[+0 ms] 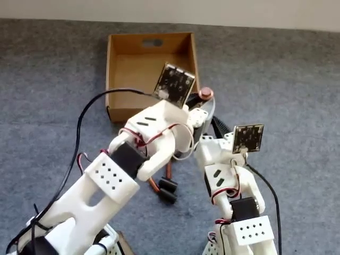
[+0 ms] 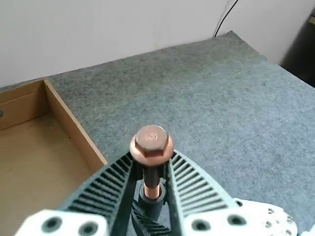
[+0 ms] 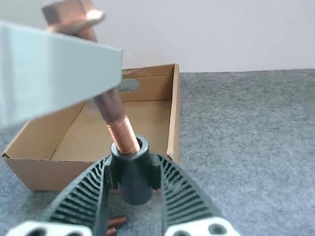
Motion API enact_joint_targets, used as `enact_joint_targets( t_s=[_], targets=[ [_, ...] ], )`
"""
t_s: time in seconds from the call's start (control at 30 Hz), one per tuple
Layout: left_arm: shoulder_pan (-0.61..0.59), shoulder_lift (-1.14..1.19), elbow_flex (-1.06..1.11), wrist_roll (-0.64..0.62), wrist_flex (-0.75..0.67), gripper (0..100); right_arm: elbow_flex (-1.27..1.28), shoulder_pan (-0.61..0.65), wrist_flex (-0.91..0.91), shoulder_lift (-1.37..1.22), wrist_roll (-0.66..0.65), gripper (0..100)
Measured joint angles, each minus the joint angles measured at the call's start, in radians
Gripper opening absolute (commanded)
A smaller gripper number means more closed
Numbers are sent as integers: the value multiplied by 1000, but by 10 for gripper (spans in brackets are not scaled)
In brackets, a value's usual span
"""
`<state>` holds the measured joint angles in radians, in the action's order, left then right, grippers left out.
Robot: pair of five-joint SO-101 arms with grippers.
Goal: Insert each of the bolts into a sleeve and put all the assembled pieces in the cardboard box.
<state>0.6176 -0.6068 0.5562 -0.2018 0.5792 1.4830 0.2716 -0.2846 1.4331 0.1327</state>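
1. The left gripper [image 2: 151,162] was clenched on the smooth shank of a copper-coloured hex bolt [image 2: 151,142], just under the head. It held the bolt threads-down, so that it could be lowered like a peg.
2. The right gripper [image 3: 132,164] was clamped around a dark cylindrical sleeve [image 3: 132,179]. The sleeve stood upright with its bore facing up, ready to take the bolt.
3. The bolt's threaded end met the mouth of the sleeve, and the bolt leaned slightly off the sleeve's axis. It seemed to be just entering, though how deep it sat could not be told. The insertion looked to be the step in hand.
4. Both grippers held this pair above the grey carpet [image 1: 287,74], just outside the right wall of the cardboard box [image 1: 109,74]. Working that close to the box probably kept the carry short once the piece was joined. The visible part of the box floor was bare cardboard.
5. One bolt and one sleeve were in the grippers.
6. Two spare sleeves [image 1: 168,190], both black, lay side by side on the carpet between the two arms.
7. Two loose bolts [image 3: 114,225] showed their threaded ends on the carpet beneath the right gripper.
8. There was one box.
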Motion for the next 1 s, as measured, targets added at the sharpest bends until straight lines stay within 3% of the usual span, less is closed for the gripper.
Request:
enact_joint_targets(
  t_s=[0.23, 0.8, 1.0],
  targets=[
    [-2, 183, -284, 2, 307, 9, 0, 34, 0, 0, -48, 6],
    [-32, 212, -305, 0, 339, 9, 0, 54, 0, -2, -60, 6],
    [-34, 304, -408, 3, 433, 9, 0, 54, 0, -2, -60, 6]
  ],
)
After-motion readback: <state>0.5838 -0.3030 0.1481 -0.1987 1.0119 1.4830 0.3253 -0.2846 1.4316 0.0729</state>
